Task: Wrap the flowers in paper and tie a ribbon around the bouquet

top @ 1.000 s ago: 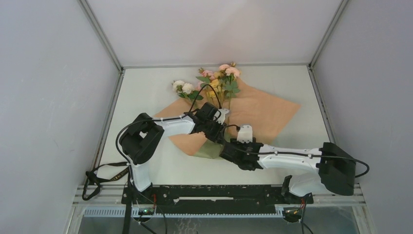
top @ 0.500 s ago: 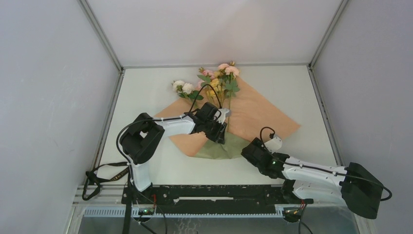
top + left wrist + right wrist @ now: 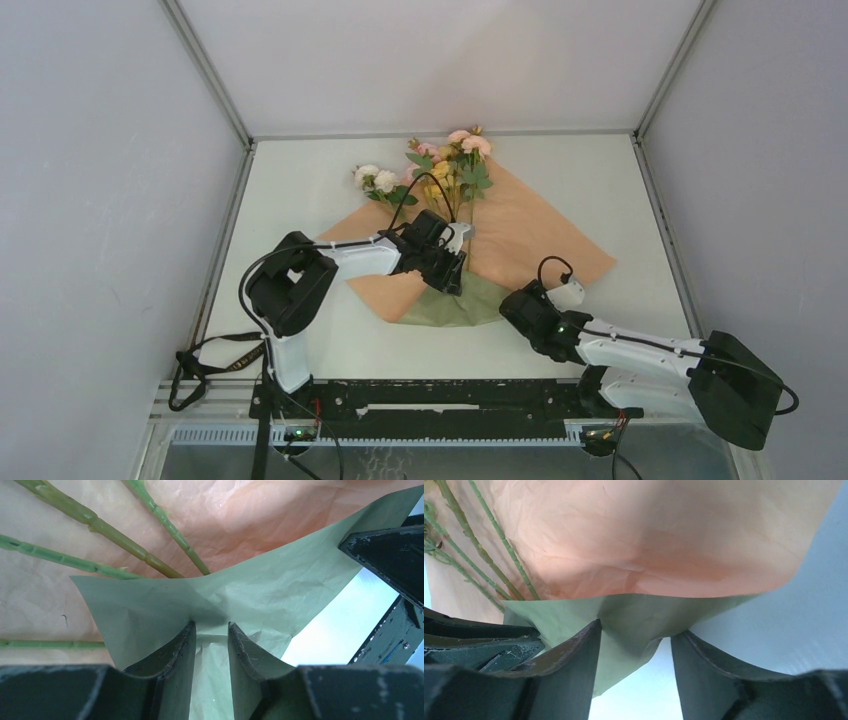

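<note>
Left of the paper [image 3: 540, 225], the table [image 3: 290, 190] lies bare up to the left wall [image 3: 120, 200]; right of the paper, a narrower bare strip runs along the right wall [image 3: 760, 150]; on its near side there is open table, except where the right gripper [image 3: 635, 630] sits just off the folded green corner, jaws apart; the left gripper [image 3: 211, 626] and its arm cross the paper's near-left part, jaws part open at that fold; the flowers [image 3: 450, 160] crowd the paper's far corner, stalks fanning over its middle; the paper's right half lies uncovered.
</note>
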Controlling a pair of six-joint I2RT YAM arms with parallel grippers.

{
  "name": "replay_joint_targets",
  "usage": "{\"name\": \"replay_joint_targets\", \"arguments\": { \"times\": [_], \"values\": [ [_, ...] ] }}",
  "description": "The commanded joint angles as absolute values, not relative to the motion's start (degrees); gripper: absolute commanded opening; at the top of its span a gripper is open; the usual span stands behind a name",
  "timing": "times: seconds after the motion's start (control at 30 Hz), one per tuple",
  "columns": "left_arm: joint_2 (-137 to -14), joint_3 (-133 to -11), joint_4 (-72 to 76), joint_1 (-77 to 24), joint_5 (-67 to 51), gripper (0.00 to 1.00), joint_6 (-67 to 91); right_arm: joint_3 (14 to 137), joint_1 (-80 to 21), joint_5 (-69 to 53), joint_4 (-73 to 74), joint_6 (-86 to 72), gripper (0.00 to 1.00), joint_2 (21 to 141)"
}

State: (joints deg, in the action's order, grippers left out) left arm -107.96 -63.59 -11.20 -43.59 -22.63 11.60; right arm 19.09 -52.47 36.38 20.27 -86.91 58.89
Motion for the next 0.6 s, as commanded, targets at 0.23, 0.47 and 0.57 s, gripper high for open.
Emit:
{"name": "replay_joint_targets", "arguments": {
  "times": [0.23, 0.47, 0.57],
  "values": [
    [-108.7, -65.5, -12.3, -43.0, -19.8, 0.37, 10.2, 26.1, -57.4, 43.7, 22.0, -61.4, 0.0, 62.9],
    [-110.5, -65.7, -12.4, -41.7, -20.6, 0.37, 10.6, 40.9, -69.5, 52.1, 31.1, -38.5, 0.0, 76.6],
    [-110.9, -65.7, -12.3, -41.4, -20.8, 0.37, 10.6, 48.1, -74.2, 54.4, 32.3, -29.1, 0.0, 85.0]
  ]
}}
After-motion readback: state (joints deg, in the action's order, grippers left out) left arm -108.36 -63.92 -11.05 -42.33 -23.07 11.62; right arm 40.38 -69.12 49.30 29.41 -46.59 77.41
